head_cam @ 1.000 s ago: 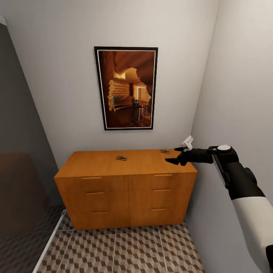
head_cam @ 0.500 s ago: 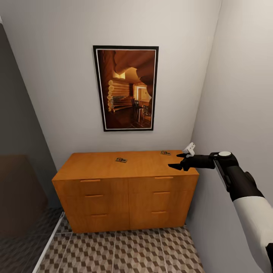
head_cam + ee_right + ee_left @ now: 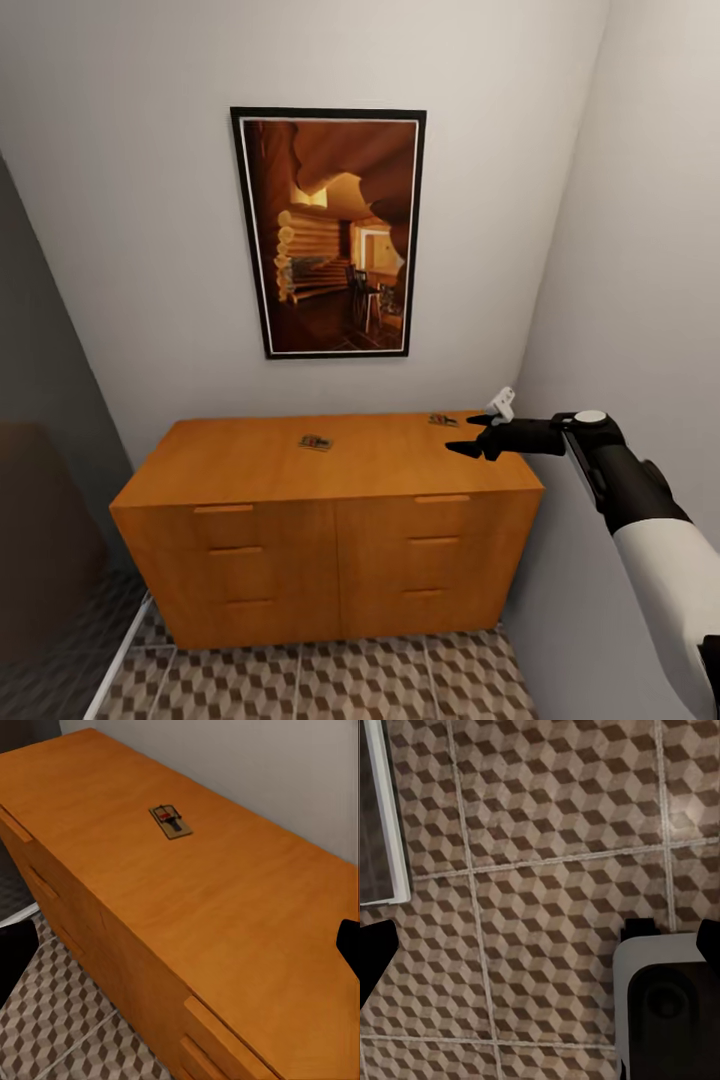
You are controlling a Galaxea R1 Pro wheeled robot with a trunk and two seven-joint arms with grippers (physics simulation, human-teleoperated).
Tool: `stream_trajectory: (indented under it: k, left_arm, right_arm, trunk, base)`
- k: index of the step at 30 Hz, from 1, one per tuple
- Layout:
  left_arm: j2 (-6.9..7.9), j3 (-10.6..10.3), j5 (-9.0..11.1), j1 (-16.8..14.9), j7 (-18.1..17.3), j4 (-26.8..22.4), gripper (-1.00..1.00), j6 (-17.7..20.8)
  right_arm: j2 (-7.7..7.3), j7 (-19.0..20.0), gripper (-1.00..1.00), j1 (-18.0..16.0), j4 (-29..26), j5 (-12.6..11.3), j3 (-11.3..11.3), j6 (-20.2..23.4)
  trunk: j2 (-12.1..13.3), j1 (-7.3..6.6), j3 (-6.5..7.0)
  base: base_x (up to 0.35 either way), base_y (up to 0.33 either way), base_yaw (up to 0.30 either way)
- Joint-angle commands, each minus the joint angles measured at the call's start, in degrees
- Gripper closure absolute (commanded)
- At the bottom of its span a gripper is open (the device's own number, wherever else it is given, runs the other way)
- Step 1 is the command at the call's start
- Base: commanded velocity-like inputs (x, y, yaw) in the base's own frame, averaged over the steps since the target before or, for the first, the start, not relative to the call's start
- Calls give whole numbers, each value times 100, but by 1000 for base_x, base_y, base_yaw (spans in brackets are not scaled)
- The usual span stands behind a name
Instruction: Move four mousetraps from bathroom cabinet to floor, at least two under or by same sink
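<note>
Camera closed in on cabinet [image 3: 330, 470]. Right pincer [image 3: 472, 436] spread apart, empty, over far-right top, near one mousetrap [image 3: 441, 420]; other [image 3: 315, 442] mid-top. Left pincer: can't tell. Drop low, square to trap, then pinch.

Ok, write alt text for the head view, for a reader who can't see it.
The robot's right hand, open, hovers over the right end of an orange-brown cabinet, near one of two mousetraps on its top; the other mousetrap lies mid-top. A framed cabin picture hangs above, and cube-patterned bathroom floor shows below.
</note>
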Motion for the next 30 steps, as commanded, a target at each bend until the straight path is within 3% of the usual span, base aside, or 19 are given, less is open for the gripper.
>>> stream_trajectory:
  k: [1, 5, 15, 30]
  left_arm:
    - [-4, -49, 53, -8, 0, 22, -100, -33]
    - [-2, -49, 53, -11, 0, 22, -100, -7]
    - [5, -49, 53, -8, -3, 22, -100, 7]
    - [5, -49, 53, -8, -6, 22, -100, 7]
  right_arm:
    - [-3, 18, -100, -4, 32, 13, 5, 15]
    - [-12, 18, -100, -3, 238, 18, -2, -183]
    - [-192, 9, -100, -6, 763, 20, -6, -682]
    - [-222, -8, -100, -4, 849, 33, -15, -989]
  trunk:
    - [-13, 7, -13]
    - [-13, 7, -13]
    - [-13, 7, -13]
    - [-13, 7, -13]
  base:
    - [281, 0, 0]
    - [170, 0, 0]
    - [26, 0, 0]
    - [1, 0, 0]
